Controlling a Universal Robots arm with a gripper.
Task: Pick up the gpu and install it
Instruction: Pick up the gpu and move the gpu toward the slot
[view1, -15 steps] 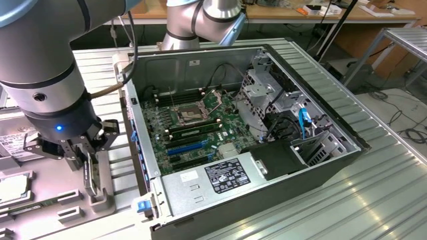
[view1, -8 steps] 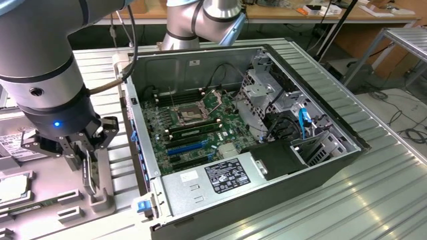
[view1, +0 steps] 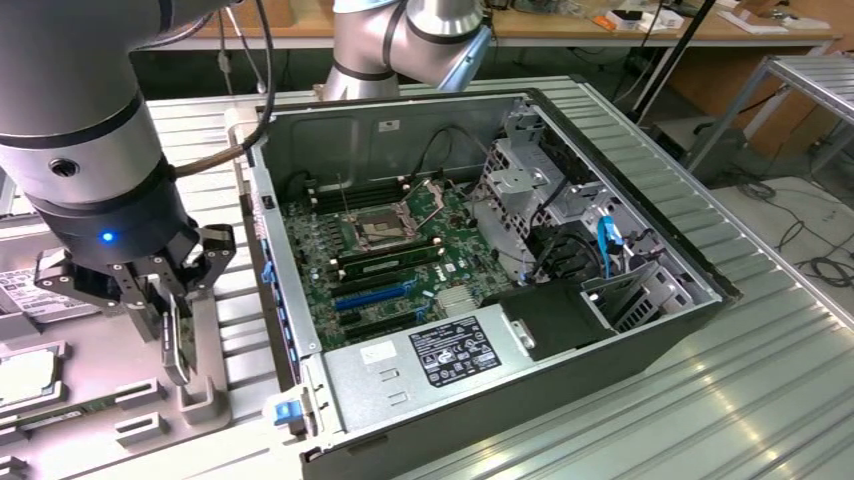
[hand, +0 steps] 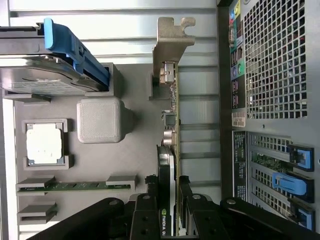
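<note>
Pincer (view1: 171, 335) pinches the gpu (hand: 170, 125) across its two flat faces, black fingers (hand: 145, 205) pressed against the card partway along its length. Held on edge, the card runs straight out beyond the fingertips, its silver bracket (hand: 171, 37) at the far end. A grey parts tray (hand: 135, 160) lies directly beneath the pincer; whether the card still sits in its slot cannot be told. To one side of the pincer the tray carries a hard drive (hand: 35, 77) in a blue carrier, a processor (hand: 45, 144) and a memory stick (hand: 75, 186). Just beside the pincer on the other side, the open computer case (view1: 534, 280) stands on the slatted metal tabletop (view1: 761, 400).
</note>
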